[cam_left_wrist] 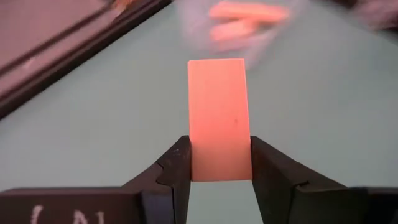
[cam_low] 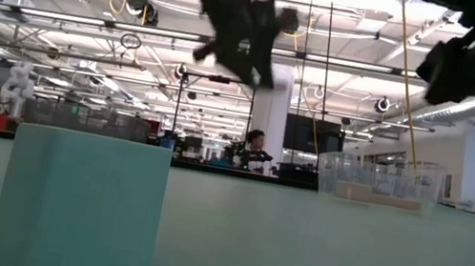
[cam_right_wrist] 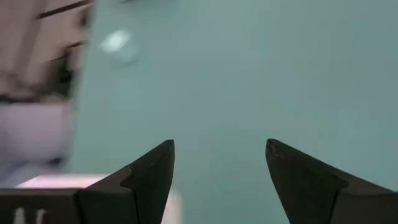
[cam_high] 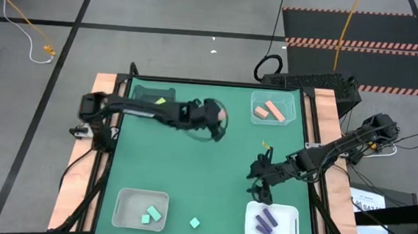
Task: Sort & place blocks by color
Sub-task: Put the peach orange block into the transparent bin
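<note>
**Pink block in the air, bound for the far bin**

The left gripper's (cam_left_wrist: 219,163) fingers (cam_left_wrist: 177,168) are clamped on the lower end of a salmon pink block (cam_left_wrist: 217,118), which stands up out of them, clear of the table. The right gripper (cam_right_wrist: 219,163) has its fingers spread with nothing between them, hanging over bare green mat just above the white bin (cam_high: 271,223) of purple blocks (cam_high: 264,223) at the near right.

Nearest the low camera a mint teal block (cam_high: 195,223) lies alone on the mat, outside the clear bin (cam_high: 140,209) at the near left, where two more teal blocks (cam_high: 151,215) sit. It has yet to be sorted.

The step in hand looks like a carry: the left gripper is above the middle of the table's far half, with the pink block aloft. The likely target is the clear bin (cam_high: 274,108) at the far right, already holding pink blocks (cam_high: 271,111). The next move calls for travel to the right, over that bin's rim, then a release above its floor.

The mat between the left gripper and that bin is open. The right arm sits nearer and apart from that path. A dark tray (cam_high: 151,96) with a yellow-green block (cam_high: 161,101) lies at the far left, behind the left arm.
</note>
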Controlling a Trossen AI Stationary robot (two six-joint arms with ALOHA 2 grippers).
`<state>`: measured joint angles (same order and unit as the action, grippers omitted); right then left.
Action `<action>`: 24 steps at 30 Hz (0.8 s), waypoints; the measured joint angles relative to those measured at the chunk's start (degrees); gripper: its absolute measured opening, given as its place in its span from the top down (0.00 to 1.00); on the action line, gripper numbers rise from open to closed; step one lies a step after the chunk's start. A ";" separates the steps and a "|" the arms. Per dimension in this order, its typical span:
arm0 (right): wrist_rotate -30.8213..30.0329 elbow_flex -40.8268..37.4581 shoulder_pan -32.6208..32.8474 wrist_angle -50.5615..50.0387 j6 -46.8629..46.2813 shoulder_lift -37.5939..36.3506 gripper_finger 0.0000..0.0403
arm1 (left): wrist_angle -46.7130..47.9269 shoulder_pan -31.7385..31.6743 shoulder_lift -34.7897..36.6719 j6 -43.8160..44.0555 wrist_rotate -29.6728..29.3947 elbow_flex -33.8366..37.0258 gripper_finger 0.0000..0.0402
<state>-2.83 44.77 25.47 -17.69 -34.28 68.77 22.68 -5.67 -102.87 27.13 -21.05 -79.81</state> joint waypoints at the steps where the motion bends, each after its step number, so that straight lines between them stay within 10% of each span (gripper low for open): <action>1: -3.28 -0.37 0.02 0.25 0.61 0.00 0.39 | -0.07 1.92 1.46 -0.87 -0.50 -0.01 0.68; 11: -28.41 -12.92 -1.34 27.64 3.68 0.02 0.39 | -4.17 22.31 10.19 -6.66 -23.18 -0.07 0.68; 17: -30.17 -24.40 -3.58 62.68 5.02 0.04 0.39 | -6.14 28.65 10.26 -10.16 -38.15 -0.04 0.68; 24: -30.06 -30.09 -3.83 83.69 5.10 0.02 0.39 | -5.73 28.84 10.26 -9.93 -39.09 -0.04 0.68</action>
<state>-32.89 14.69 21.64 66.00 -29.19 68.79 16.95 23.16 -92.62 17.20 -60.14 -79.85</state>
